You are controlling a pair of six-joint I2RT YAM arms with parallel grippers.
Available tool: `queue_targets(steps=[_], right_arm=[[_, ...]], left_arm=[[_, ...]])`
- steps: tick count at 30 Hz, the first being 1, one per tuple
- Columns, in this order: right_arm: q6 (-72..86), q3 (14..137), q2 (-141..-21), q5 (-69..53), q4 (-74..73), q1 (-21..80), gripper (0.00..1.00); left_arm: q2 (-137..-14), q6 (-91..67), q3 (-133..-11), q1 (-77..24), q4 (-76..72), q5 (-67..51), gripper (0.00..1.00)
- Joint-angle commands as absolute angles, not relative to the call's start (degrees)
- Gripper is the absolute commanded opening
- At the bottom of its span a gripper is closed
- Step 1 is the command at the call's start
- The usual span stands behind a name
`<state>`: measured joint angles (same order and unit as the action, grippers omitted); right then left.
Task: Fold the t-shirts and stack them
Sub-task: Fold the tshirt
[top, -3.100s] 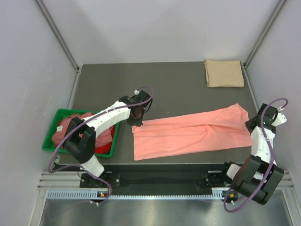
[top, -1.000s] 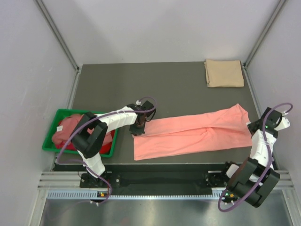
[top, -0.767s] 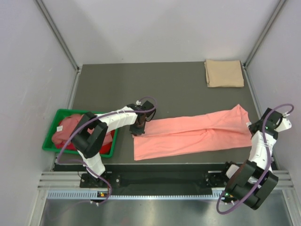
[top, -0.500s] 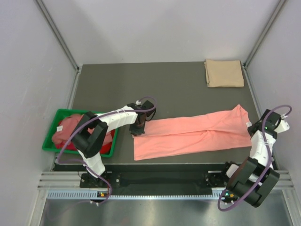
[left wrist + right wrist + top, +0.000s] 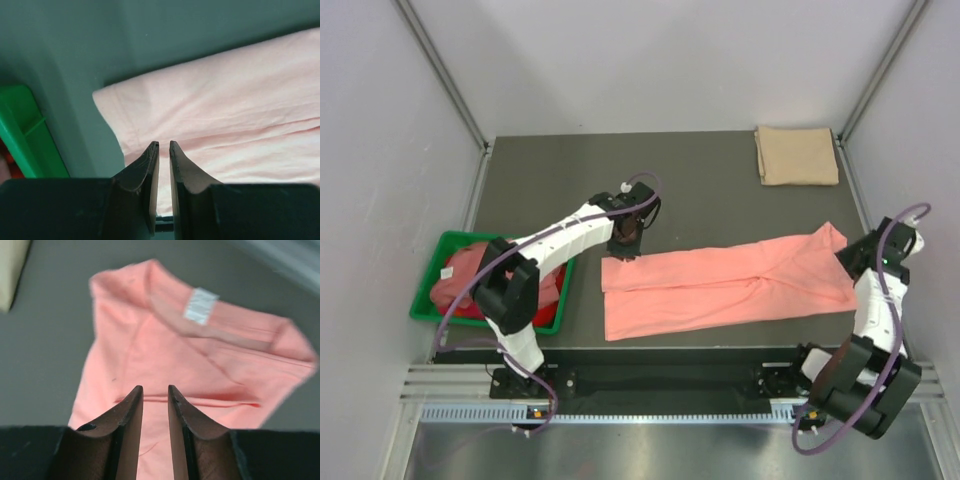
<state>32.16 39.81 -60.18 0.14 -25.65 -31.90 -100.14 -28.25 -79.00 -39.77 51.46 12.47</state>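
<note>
Nearest the bases, the salmon-pink t-shirt (image 5: 720, 280) lies flat along the counter (image 5: 700, 190) as a long band, hem left and collar right, so by my reading each arm gets an end. At the near left, the green bin (image 5: 425, 300) holds the pink and red shirts (image 5: 470, 275), crumpled and waiting. The left end effector (image 5: 163, 145) hovers by the far hem corner, fingers a slit apart, gripping nothing. The right end effector (image 5: 155, 387) hangs over the collar end, fingers parted, empty too, with the white neck label (image 5: 200, 305) in view. The cloth is soft and matte, with one long fold ridge. In the far right corner the tan-beige t-shirt (image 5: 797, 155) is a neat square, likely the stack's base.
</note>
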Motion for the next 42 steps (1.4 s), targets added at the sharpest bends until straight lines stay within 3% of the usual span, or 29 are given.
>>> queue_targets(steps=[1, 6, 16, 32, 42], right_arm=[[29.9, 42.4, -65.6, -11.1, -18.0, -26.1, 0.27], [26.4, 50.2, -77.2, -7.7, -17.7, -13.8, 0.27], [25.8, 53.3, -93.3, 3.2, -12.0, -13.4, 0.25], [29.0, 56.2, -99.1, 8.0, -10.7, -13.4, 0.23], [27.3, 63.6, -98.5, 5.8, -17.8, -13.2, 0.25]], left_arm=[[-104.4, -26.6, -82.0, -38.4, 49.7, 11.5, 0.19], [-109.9, -26.5, -82.9, -36.0, 47.3, 11.8, 0.18], [-116.3, -30.5, -78.8, -30.9, 46.8, 18.9, 0.18], [-113.7, -29.4, -82.8, -28.3, 48.1, 14.6, 0.18], [-107.6, -22.4, -85.8, -27.6, 52.8, 13.8, 0.31]])
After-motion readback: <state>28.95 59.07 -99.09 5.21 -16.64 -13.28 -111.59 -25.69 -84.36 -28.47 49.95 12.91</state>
